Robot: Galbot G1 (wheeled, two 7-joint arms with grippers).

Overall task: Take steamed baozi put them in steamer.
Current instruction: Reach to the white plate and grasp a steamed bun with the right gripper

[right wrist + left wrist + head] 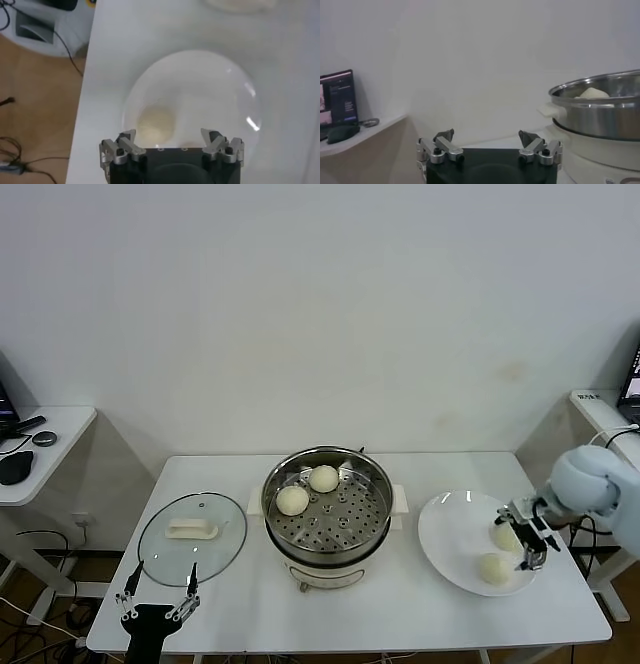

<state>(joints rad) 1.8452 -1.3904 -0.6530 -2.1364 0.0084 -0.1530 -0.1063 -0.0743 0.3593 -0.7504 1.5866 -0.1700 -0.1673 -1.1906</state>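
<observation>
Our right gripper (527, 540), released, hangs over the plate (450, 534) just above the two remaining baozi (494, 569); the steamer (327, 504) lies toward our left. Our left gripper (160, 592) waits released by the desk edge.

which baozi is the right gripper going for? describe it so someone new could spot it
Start at the steamer in the middle of the table, then look to the robot's right at the flat white plate. Two baozi lie on its far-right side. The target is likely the baozi nearer the table's front edge, the one the open right gripper hovers beside; the other baozi sits farther from the front edge.
</observation>
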